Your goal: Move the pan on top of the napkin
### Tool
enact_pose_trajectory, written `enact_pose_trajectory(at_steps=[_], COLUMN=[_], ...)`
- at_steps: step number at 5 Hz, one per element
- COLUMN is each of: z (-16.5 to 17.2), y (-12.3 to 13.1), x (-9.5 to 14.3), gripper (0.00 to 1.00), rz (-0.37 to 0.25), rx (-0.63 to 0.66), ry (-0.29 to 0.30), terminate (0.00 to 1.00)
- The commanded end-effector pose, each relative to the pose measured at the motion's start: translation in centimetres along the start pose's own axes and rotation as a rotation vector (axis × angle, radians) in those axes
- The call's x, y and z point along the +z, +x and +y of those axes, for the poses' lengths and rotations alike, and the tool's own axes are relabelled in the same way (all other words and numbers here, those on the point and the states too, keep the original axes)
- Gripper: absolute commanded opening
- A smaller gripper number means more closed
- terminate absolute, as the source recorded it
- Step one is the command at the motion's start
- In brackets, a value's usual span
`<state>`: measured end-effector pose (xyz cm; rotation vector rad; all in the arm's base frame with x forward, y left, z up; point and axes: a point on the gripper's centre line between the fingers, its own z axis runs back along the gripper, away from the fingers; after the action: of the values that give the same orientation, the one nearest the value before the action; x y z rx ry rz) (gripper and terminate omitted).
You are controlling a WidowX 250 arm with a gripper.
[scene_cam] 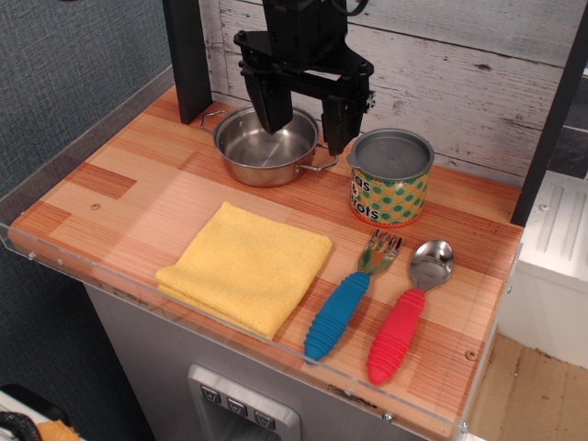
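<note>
Pan (265, 145) sits at table (138, 184) rear, beside can (390, 177), well apart from napkin (246, 266) in front. Gripper (304, 121) hangs over pan's right rim, fingers spread wide, straddling wall, holding nothing; likely poised for rim pinch.

So the pan (266, 145) sits right under the jaws, tin can (390, 177) just right of them, napkin (246, 266) well out front, fork (348, 295) and spoon (408, 310) front-right.

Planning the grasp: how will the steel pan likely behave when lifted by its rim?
The pan looks thin and empty, so probably light. Its polished wall may be slippery between the fingers of the gripper. A one-sided rim grip could let it tilt.
</note>
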<state>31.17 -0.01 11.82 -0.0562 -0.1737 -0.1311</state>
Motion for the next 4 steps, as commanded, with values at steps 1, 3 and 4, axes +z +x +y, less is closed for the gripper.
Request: enact_pose_trajectory(at_steps=[1,3,4], z=[0.0,5.2,7.9], y=[0.0,0.0,-0.1], x=[0.0,-0.8,-1.5], gripper=[1.00,1.00,1.00], rz=[0.000,-0.013,-0.022], rx=[0.000,0.470,0.716], ry=[0.000,0.038,0.083], terminate=[0.00,0.00,0.00])
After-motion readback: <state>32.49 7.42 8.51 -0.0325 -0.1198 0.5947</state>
